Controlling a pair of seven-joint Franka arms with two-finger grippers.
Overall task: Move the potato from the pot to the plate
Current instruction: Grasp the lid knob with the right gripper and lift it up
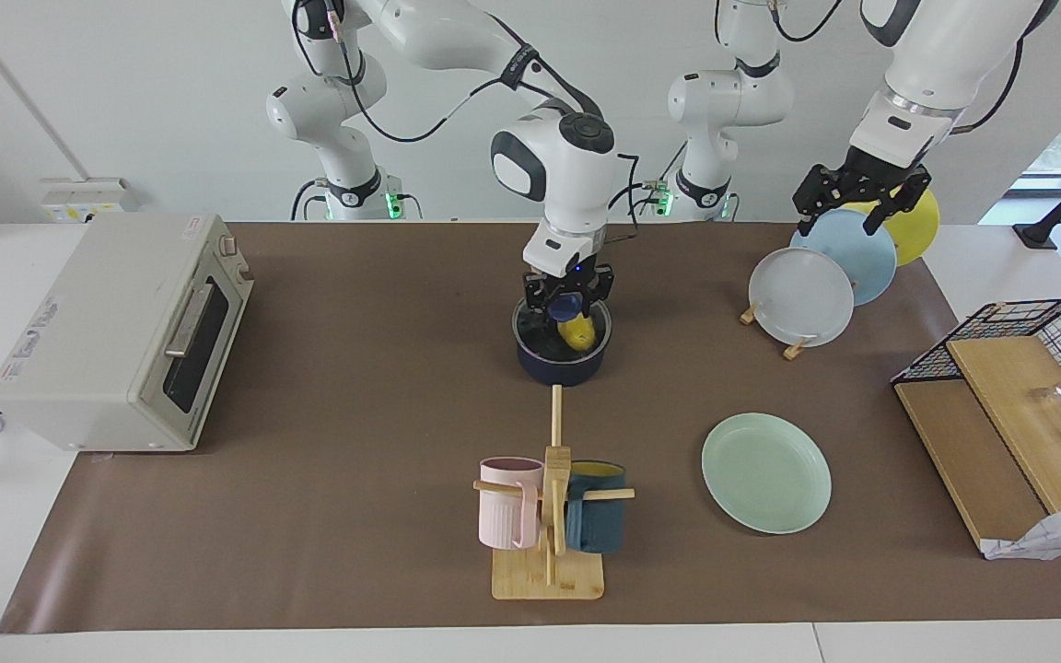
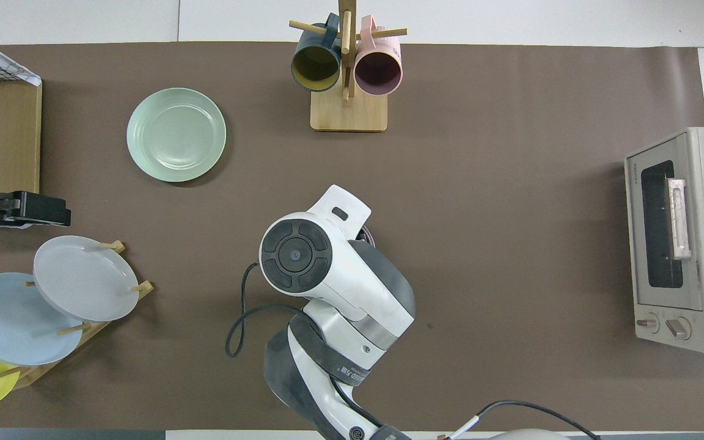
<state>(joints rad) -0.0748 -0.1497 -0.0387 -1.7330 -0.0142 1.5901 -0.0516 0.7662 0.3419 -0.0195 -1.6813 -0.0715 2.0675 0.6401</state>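
The dark navy pot [image 1: 540, 364] stands mid-table, nearer to the robots than the mug rack. The yellow potato [image 1: 578, 332] lies inside it. My right gripper [image 1: 568, 311] reaches down into the pot, right at the potato; its wrist hides the grip. In the overhead view the right arm [image 2: 327, 275] covers the pot and potato. The mint-green plate [image 1: 766, 472] [image 2: 176, 134] lies bare, farther from the robots, toward the left arm's end. My left gripper [image 1: 845, 219] [image 2: 34, 209] waits open and empty over the plate rack.
A wooden mug rack [image 1: 549, 552] with a pink mug [image 1: 507, 502] and a dark blue mug [image 1: 597, 520] stands beside the mint plate. A rack of grey, light blue and yellow plates [image 1: 807, 295], a toaster oven [image 1: 125, 331] and a wire basket [image 1: 1028, 368] line the ends.
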